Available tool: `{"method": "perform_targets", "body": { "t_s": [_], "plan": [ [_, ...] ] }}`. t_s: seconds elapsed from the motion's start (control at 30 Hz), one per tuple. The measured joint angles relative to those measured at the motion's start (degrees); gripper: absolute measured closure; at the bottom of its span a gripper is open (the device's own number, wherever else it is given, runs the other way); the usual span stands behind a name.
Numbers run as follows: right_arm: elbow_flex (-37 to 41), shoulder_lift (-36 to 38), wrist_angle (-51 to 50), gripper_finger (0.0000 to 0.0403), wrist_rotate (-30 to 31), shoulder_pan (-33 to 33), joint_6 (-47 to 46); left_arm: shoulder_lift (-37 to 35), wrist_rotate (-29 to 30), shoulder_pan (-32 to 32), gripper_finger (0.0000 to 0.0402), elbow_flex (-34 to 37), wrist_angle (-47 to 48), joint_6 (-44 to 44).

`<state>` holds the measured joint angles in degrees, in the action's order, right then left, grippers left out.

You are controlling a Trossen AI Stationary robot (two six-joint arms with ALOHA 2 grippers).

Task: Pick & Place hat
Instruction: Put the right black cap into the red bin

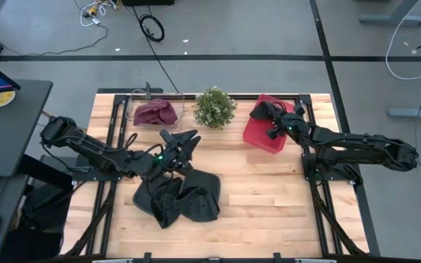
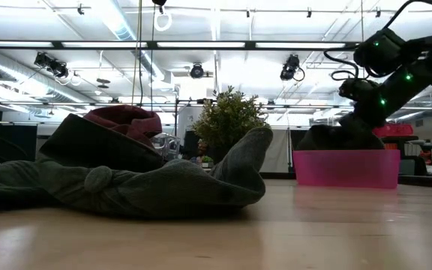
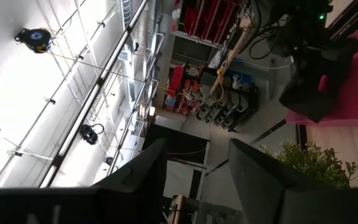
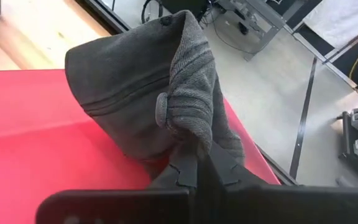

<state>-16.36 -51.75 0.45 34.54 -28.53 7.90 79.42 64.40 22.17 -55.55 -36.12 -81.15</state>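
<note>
1. High view: taking the small potted plant (image 1: 215,107) at the far edge of the wooden table (image 1: 269,197) as landmark, the red bin (image 1: 263,131) sits just to its right and a clear tray (image 1: 139,115) holding a maroon hat (image 1: 156,112) just to its left. The right gripper (image 1: 272,115) hangs over the red bin, clenched on a dark grey hat (image 1: 266,110) whose shape is partly covered by the arm. The left gripper (image 1: 185,139) sits in front of the plant, fingers spread and holding nothing, above a pile of dark hats (image 1: 179,199) lying nearer the front edge.

2. Low view: the pile of dark hats (image 2: 126,180) fills the foreground left of the plant (image 2: 228,120) and hides the plant's pot. The maroon hat (image 2: 126,120) peeks over the pile. Right of the plant stands the bin (image 2: 346,168), with the right arm above it; the held hat shows only as a dark mass at the rim.

3. Left wrist view: the two dark fingers (image 3: 260,180) stand apart with nothing between them; the plant (image 3: 316,165) is partly hidden behind the right-hand finger.

4. Right wrist view: the dark grey hat (image 4: 148,99) is pinched at its lower fold by the closed fingers (image 4: 185,171), over the red bin (image 4: 36,143); the fingertips are buried in the cloth.
</note>
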Motion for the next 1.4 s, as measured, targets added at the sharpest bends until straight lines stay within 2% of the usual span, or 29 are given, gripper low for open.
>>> {"method": "perform_targets", "body": {
  "t_s": [0.13,0.27,0.53,0.63,0.87,1.17,1.4],
  "plan": [
    [0.0,0.0,1.3,0.0402,0.6,0.0,1.3,0.0,1.2,0.0,0.0225,0.0,0.0,0.0],
    [0.0,0.0,2.9,0.0402,-1.9,0.0,4.9,0.0,1.8,0.0,0.0225,0.0,0.0,-0.1],
    [0.0,0.0,3.2,0.0402,-1.3,0.0,5.2,0.0,2.0,-0.5,0.0225,0.0,0.0,-0.1],
    [0.0,0.0,1.2,0.0402,2.2,0.0,3.9,0.0,2.0,-0.9,0.0225,0.0,0.0,0.0],
    [0.0,0.0,-2.1,0.0402,4.3,-0.5,2.6,0.0,2.0,-1.9,0.0225,0.0,0.0,0.0],
    [0.0,0.0,-4.9,0.0403,-2.1,-0.5,-6.2,0.0,2.0,-1.9,0.0225,0.0,0.0,1.1],
    [0.0,0.0,-5.4,0.0371,-1.4,-0.5,-10.5,0.0,2.1,-1.9,0.0225,0.0,0.0,1.1]
  ]
}}
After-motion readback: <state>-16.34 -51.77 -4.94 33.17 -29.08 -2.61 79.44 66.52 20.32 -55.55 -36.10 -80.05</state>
